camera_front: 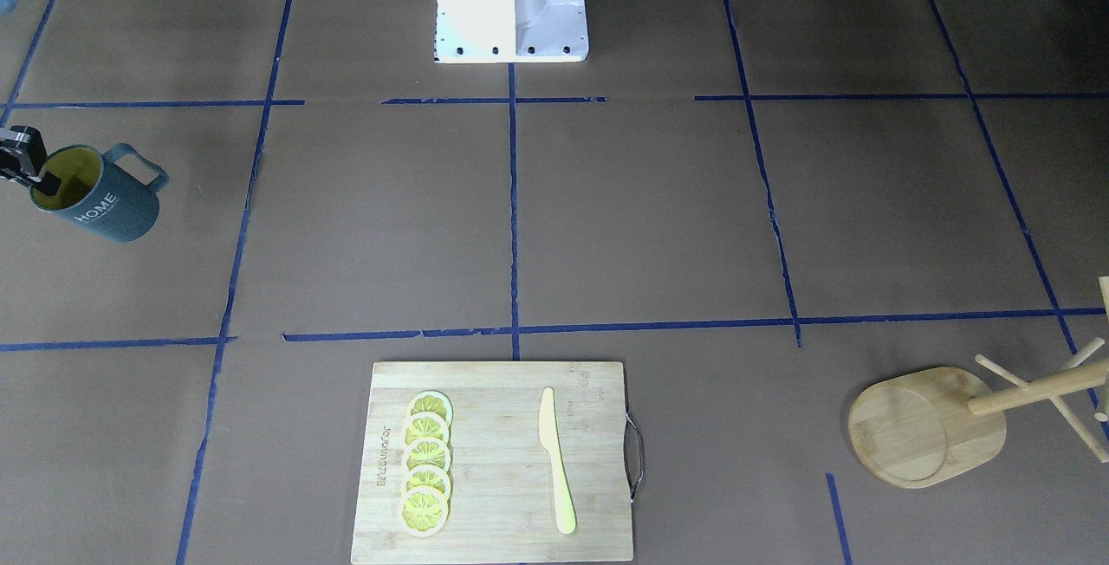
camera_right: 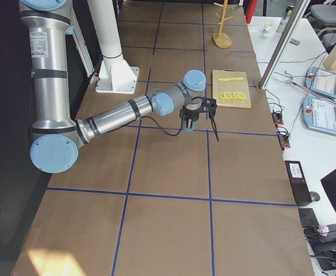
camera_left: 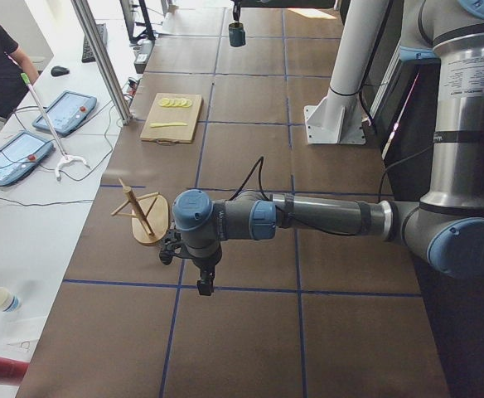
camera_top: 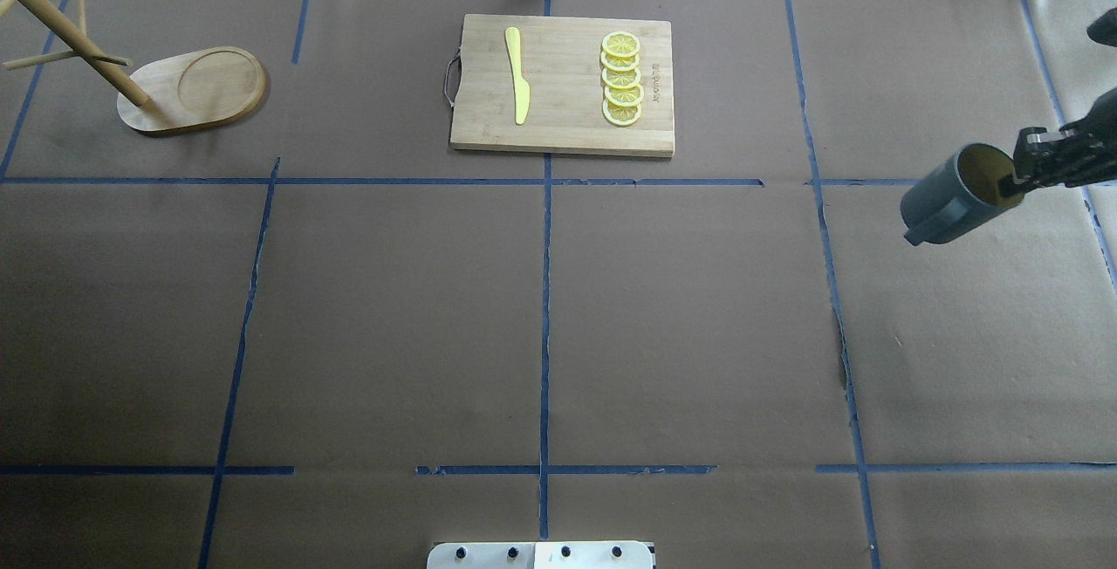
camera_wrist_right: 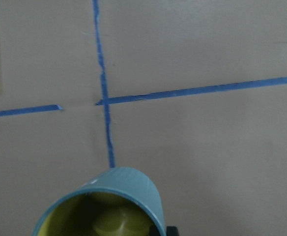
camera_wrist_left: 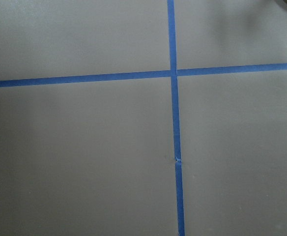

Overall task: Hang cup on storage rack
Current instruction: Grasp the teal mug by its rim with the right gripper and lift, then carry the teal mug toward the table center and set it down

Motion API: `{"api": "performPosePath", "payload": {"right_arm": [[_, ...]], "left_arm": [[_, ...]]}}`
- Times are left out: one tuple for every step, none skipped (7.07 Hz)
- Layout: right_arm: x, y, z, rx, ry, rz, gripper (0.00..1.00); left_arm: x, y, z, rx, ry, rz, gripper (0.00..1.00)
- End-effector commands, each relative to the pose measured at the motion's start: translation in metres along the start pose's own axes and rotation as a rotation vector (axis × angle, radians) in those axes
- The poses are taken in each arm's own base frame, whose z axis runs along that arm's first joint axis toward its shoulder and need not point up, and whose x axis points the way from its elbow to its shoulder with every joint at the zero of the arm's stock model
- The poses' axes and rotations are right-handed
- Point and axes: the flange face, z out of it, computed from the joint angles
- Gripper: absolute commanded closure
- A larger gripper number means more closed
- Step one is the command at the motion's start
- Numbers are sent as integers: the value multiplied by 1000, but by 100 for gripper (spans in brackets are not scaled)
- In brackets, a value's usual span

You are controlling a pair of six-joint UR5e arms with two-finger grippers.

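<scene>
At the right end of the worktop [camera_front: 650, 218], pinned by its rim in the right gripper [camera_front: 36, 184]: the cup [camera_front: 102, 201], a dark blue-grey mug with a matt outer wall, a yellow-green inside and white "HOME" lettering. Clamps with one black finger [camera_front: 48, 186] inside the mouth and the other outside the wall. Shows an angular loop handle, turned toward the robot's side. Leans in both fixed views; the flat bottom is clear of the paper. Fills the lower edge of the right wrist view as a round rim with the glossy hollow below it.

Stands upright at the far left corner, well apart from the cup: the storage rack [camera_top: 209, 85], a pale wooden mug tree with a rounded oval base carrying a shallow circular recess, a straight round post and thin dowel pegs angled upward.

Hangs over bare paper near the rack in the exterior left view: the left gripper [camera_left: 203, 286], dark and small; cannot tell whether open or closed.

Lies flat at the far middle: a rectangular bamboo cutting board [camera_front: 494, 496] with a thin metal handle, bearing a row of five overlapping lemon slices [camera_front: 426, 461] and a smooth pale-yellow knife [camera_front: 554, 461]. Covers the worktop throughout: brown paper, slightly creased, gridded with blue tape.
</scene>
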Motion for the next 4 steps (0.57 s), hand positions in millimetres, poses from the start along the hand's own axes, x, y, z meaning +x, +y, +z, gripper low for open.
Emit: {"api": "performPosePath", "payload": {"right_arm": [[-152, 8, 14, -5, -32, 61, 100], [-221, 37, 48, 1, -18, 93, 100], [-283, 69, 80, 31, -8, 114, 100], [-334, 80, 108, 46, 1, 154, 100]], "left_arm": [[0, 1, 0, -1, 0, -1, 0], [-1, 1, 1, -2, 0, -2, 0], [-1, 1, 1, -2, 0, -2, 0], [-1, 2, 1, -3, 0, -3, 0]]}}
